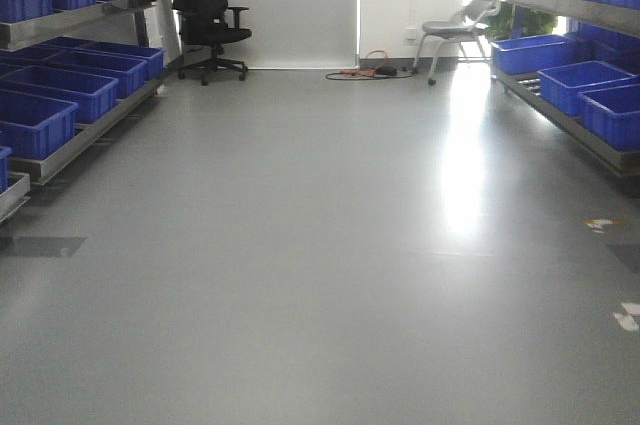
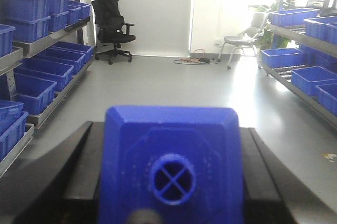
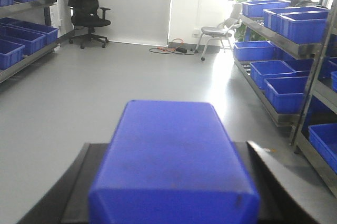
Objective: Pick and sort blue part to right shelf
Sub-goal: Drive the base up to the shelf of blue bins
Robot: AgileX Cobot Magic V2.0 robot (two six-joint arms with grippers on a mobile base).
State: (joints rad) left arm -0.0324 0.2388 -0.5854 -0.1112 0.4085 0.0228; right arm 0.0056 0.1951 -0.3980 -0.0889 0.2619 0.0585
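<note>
between bin shelves (image 1: 95,130), left pincer (image 2: 169,129) grips a blue part (image 2: 171,176), right pincer (image 3: 168,147) a blue block (image 3: 171,161).

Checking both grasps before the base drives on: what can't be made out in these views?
Left wrist view: blue part hides the fingertips of the left hand; the bottom edge crops both.
Right wrist view: blue block hides the fingertips of the right hand.
Front view: neither arm is in frame.
Shelf bins: walls hide their contents.
</note>
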